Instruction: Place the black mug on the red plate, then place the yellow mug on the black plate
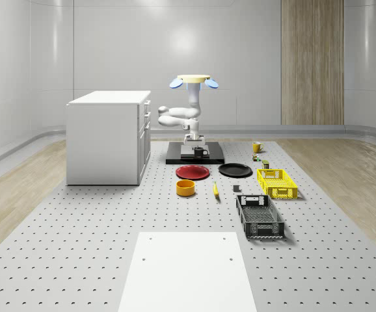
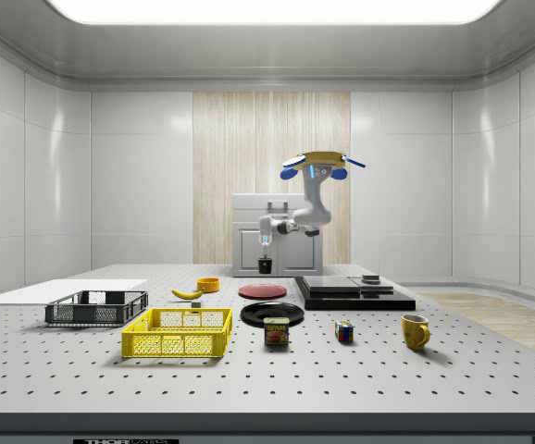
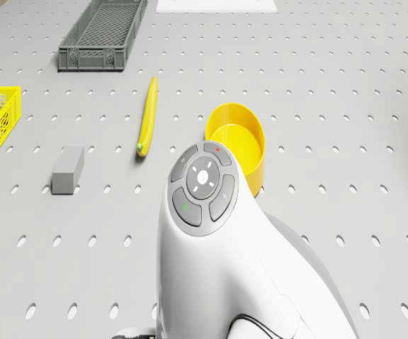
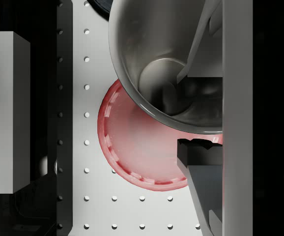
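Hovering drone (image 2: 318, 165) | end effector (image 2: 265, 256) clamps black mug (image 2: 265, 265) above red plate (image 4: 132, 147) | can (image 2: 277, 331) reads SPAM

A quadrotor drone (image 1: 192, 80) with a flat tan-yellow body and blue rotor discs carries a glossy white, rounded seven-joint arm (image 1: 187, 117) with darker joint bands. A grey round button pad (image 3: 203, 186) on the arm bears tiny red and green marks. The gripper (image 4: 201, 110) has pale grey fingers (image 4: 206, 196) with black pads.
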